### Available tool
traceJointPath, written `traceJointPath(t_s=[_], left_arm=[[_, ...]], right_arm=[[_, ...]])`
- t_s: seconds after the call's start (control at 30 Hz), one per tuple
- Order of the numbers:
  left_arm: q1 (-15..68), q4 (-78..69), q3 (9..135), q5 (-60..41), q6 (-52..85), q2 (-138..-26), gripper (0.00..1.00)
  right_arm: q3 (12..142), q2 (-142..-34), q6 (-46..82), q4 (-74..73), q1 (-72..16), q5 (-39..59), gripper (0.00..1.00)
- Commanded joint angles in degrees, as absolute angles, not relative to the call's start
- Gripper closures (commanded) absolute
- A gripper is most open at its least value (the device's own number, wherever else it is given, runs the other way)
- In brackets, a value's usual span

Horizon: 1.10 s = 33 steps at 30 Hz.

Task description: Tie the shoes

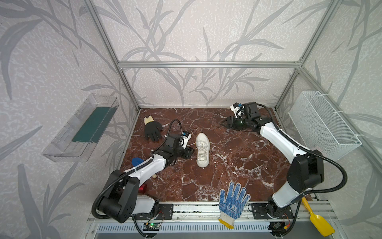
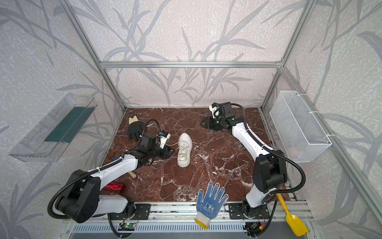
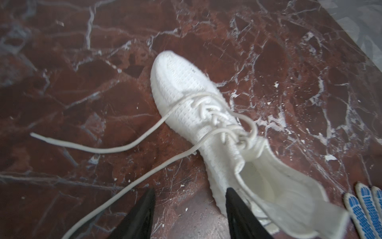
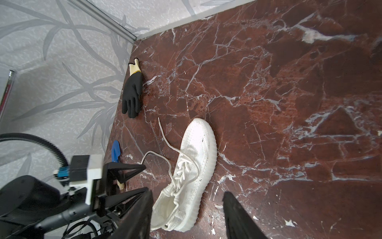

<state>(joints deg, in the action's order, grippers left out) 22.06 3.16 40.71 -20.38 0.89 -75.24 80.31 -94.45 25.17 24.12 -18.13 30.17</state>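
One off-white sneaker (image 1: 202,152) (image 2: 184,150) lies on the marble table in both top views, toe pointing to the back wall. Its laces (image 3: 115,149) are untied. Two loose ends trail over the table toward my left gripper (image 1: 190,152) (image 3: 190,189), which stands open just left of the shoe's heel opening. One lace runs past the outside of a left finger (image 3: 142,209); nothing lies between the jaws. My right gripper (image 1: 223,123) (image 4: 188,192) hovers open and empty at the back right, well away from the shoe (image 4: 196,157).
A black glove (image 1: 152,129) lies at the back left. A blue-dotted glove (image 1: 232,201) hangs over the front edge. A yellow scoop (image 1: 318,223), a red object (image 1: 142,188) and a blue object (image 1: 137,161) sit near the arm bases. A wire basket (image 1: 322,124) hangs on the right wall.
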Motion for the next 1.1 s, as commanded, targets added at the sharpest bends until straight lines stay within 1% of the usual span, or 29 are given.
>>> traceJointPath(t_s=[0.0, 0.1, 0.2, 0.27, 0.4, 0.53, 0.67, 0.8, 0.9, 1.07], left_arm=[[21.9, 18.7, 46.1, -17.9, -9.9, -71.6, 0.43], [21.9, 25.3, 48.2, -18.1, -22.0, -72.6, 0.44], [21.8, 28.1, 48.3, -17.7, -31.5, -74.9, 0.47], [21.9, 25.7, 47.0, -16.3, -35.4, -76.3, 0.48], [21.5, 19.9, 44.7, -18.3, -41.2, -77.9, 0.51], [19.9, 18.5, 45.8, -21.1, -44.0, -81.2, 0.52], [17.5, 23.3, 51.0, -25.8, -45.7, -86.5, 0.54], [17.2, 24.9, 54.6, -27.2, -47.3, -90.7, 0.55], [17.2, 25.9, 57.0, -29.6, -48.9, -93.5, 0.53], [17.3, 29.0, 61.6, -29.5, -49.9, -98.6, 0.54]], right_arm=[[78.4, -91.6, 23.9, 23.0, -17.3, 32.6, 0.45], [77.2, -91.2, 23.8, 22.9, -16.5, 33.2, 0.45], [75.9, -90.7, 23.5, 22.6, -15.8, 33.6, 0.45], [75.4, -90.5, 23.1, 22.9, -15.3, 33.9, 0.45], [75.1, -90.4, 21.3, 24.8, -14.3, 34.0, 0.45], [74.3, -89.9, 20.3, 25.9, -12.8, 34.2, 0.45], [73.9, -90.2, 19.8, 26.5, -11.5, 34.4, 0.45], [74.3, -90.9, 19.3, 27.0, -11.0, 34.5, 0.45], [75.2, -92.1, 18.5, 27.9, -10.6, 34.7, 0.45], [77.3, -94.1, 18.1, 29.2, -10.2, 35.3, 0.45]])
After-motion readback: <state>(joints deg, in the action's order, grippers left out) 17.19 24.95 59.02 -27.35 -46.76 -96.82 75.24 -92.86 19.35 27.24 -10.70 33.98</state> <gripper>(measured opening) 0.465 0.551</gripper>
